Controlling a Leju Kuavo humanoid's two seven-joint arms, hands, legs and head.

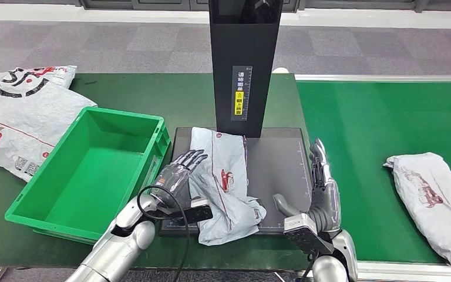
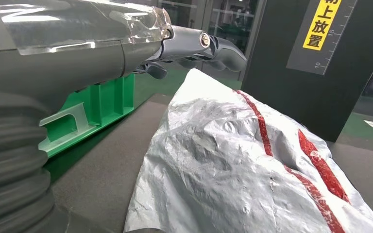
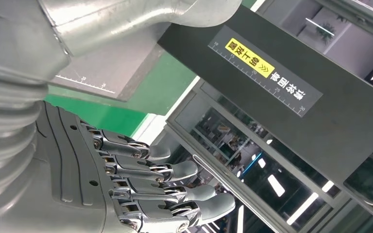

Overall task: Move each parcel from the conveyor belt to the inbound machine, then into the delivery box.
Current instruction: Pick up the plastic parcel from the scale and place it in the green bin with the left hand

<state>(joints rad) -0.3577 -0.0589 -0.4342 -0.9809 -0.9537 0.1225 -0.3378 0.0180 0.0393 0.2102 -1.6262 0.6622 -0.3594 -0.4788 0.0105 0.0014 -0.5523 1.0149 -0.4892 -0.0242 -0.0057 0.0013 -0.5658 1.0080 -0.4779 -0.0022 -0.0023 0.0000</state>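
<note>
Left hand (image 1: 179, 170), fingers spread and holding nothing beside the parcel (image 1: 226, 185) on the inbound machine (image 1: 276, 170), should grip its near edge firmly, then lift it clear into the delivery box (image 1: 88, 170).

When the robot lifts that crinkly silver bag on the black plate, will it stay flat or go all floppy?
Probably floppy: the silver bag is creased and rumpled, so it would likely sag. Its shiny plastic skin looks slippery. It lies fairly flat, so it is probably light. The left hand rests at its edge.
</note>
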